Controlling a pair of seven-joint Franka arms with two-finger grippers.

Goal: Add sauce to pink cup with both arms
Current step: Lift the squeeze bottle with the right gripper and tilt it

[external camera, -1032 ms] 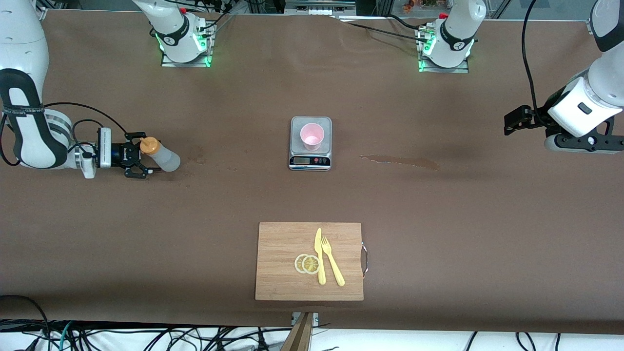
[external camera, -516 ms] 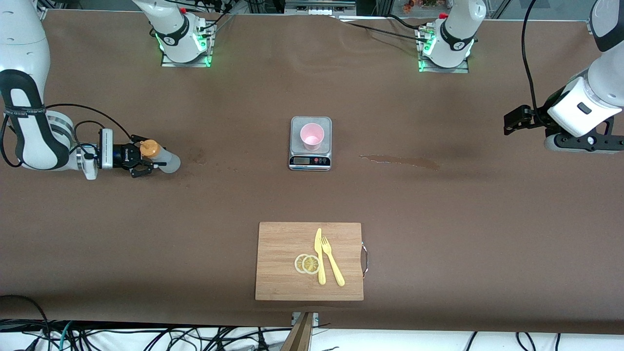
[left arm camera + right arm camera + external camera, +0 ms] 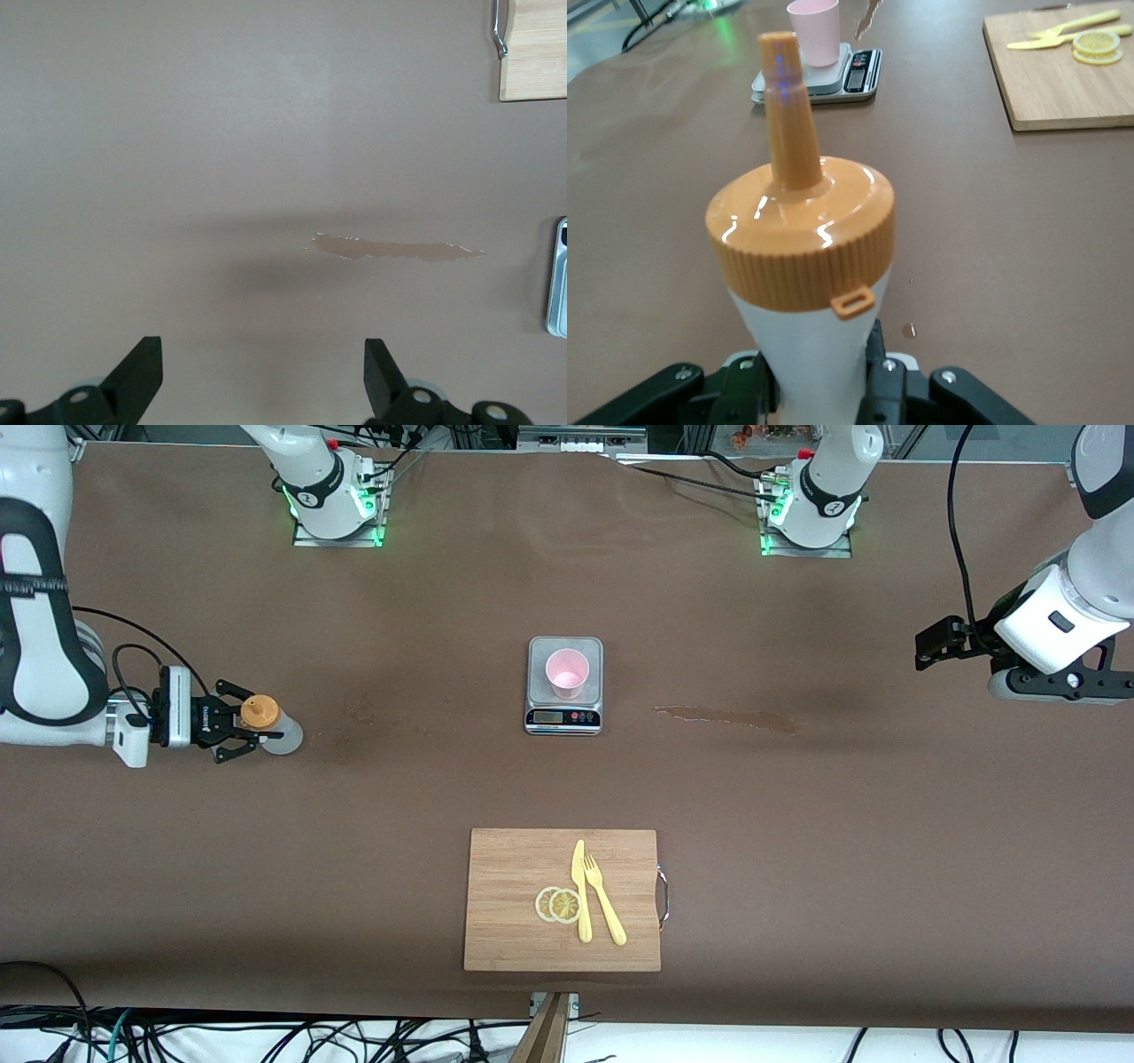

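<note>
The sauce bottle (image 3: 266, 724), whitish with an orange cap, is near the right arm's end of the table. My right gripper (image 3: 237, 727) is shut on its body just below the cap. In the right wrist view the bottle (image 3: 802, 239) fills the middle, nozzle pointing toward the cup, with my right gripper (image 3: 819, 382) clamped on its sides. The pink cup (image 3: 567, 671) stands upright on a small kitchen scale (image 3: 564, 713) at the table's middle; it also shows in the right wrist view (image 3: 813, 31). My left gripper (image 3: 928, 648) waits open and empty over the left arm's end of the table, as its wrist view (image 3: 261, 381) shows.
A wooden cutting board (image 3: 514, 903) with a yellow knife, a yellow fork and lemon slices lies nearer the front camera than the scale. A brown stain (image 3: 726, 717) marks the table between the scale and the left arm's end, also in the left wrist view (image 3: 394, 250).
My right gripper has closed on the sauce bottle and drawn it toward the right arm's end of the table. The bottle now stands more upright. The left arm has not moved.
</note>
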